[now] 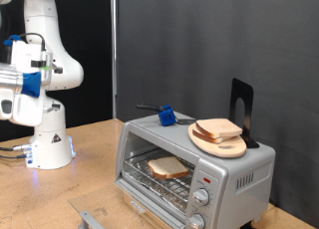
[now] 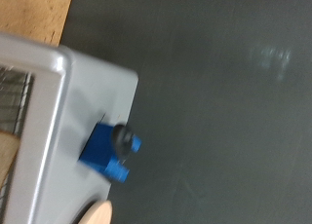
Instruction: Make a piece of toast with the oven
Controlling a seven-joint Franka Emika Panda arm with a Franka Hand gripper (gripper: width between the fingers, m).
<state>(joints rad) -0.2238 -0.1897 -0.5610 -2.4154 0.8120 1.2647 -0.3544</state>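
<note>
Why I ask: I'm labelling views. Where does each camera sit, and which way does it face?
Exterior view: off the arm, facing the oven front, bread slice inside; robot arm at the exterior view's left, jaws indiscernible.
Wrist view: on the hand, looking at the oven's top corner; no robot parts show.
Shared: oven, blue object, plate rim.

Small silver metal toaster oven (image 1: pixel 239 169) holds a pale, tan-crusted square bread slice (image 1: pixel 167 167); a blue plastic block (image 2: pixel 109 154) sits on top.
</note>
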